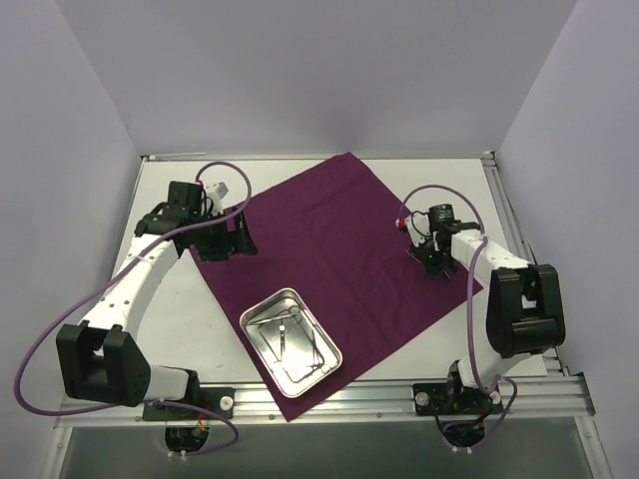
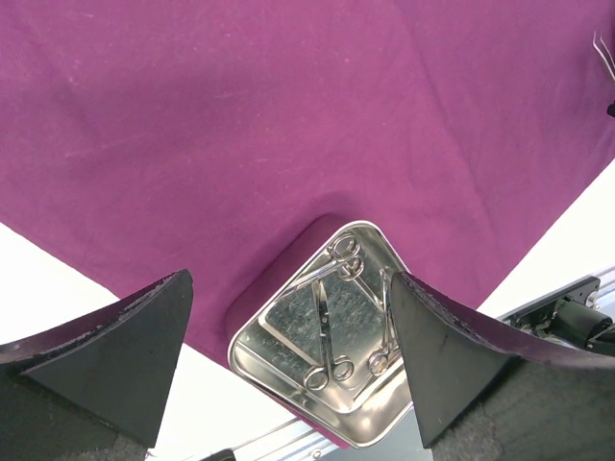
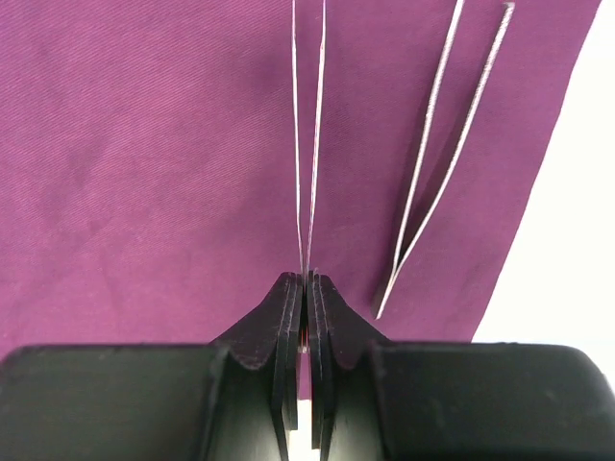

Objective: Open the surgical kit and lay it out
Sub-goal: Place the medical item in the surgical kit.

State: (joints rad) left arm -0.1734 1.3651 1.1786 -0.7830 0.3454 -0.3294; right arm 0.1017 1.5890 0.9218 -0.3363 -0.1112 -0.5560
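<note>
The maroon cloth wrap lies spread flat as a diamond on the table. On its near corner sits the steel tray with ring-handled instruments inside. My left gripper hovers open over the cloth's left corner, nothing between its fingers; the tray shows between them, farther off. My right gripper is over the cloth's right corner, shut on thin metal tweezers that point away from it. A second pair of tweezers lies on the cloth just to the right.
White tabletop borders the cloth on both sides. An aluminium rail runs along the near edge under the cloth's tip. White walls close in the back and sides.
</note>
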